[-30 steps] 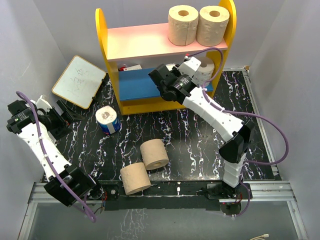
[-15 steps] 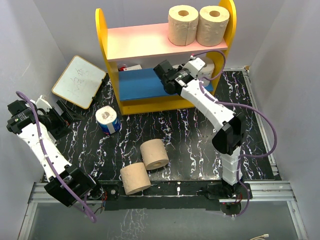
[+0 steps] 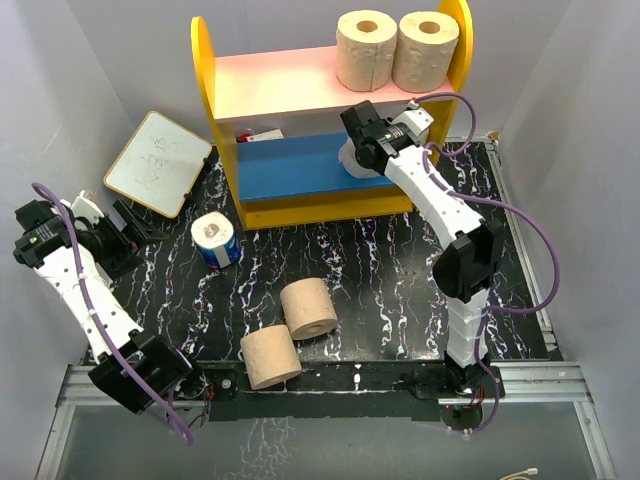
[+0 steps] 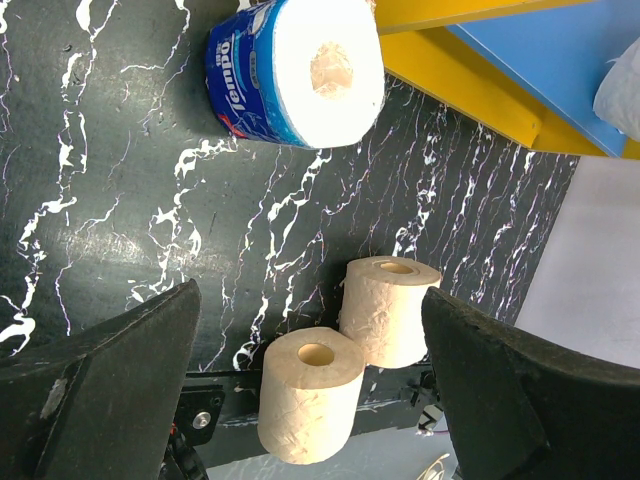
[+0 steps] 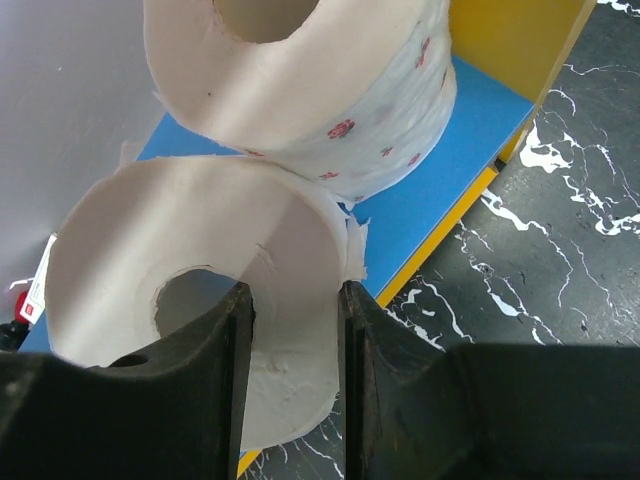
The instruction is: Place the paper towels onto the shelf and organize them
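Right end effector (image 5: 292, 300) shifted along shelf (image 3: 290, 170) gripping white roll (image 5: 120, 260) (left end effector (image 4: 310, 300) released).

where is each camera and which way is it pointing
Top external: above, behind the arms, looking down on table and shelf; both arms show.
Left wrist: faces the blue-wrapped roll and tan rolls; open left gripper shows.
Right wrist: faces the blue board; right gripper pinches a white roll.
Shared: top and left wrist both show those rolls.

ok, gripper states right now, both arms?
Left gripper: open, holding nothing.
Right gripper: closed on white paper roll, pinching its wall.
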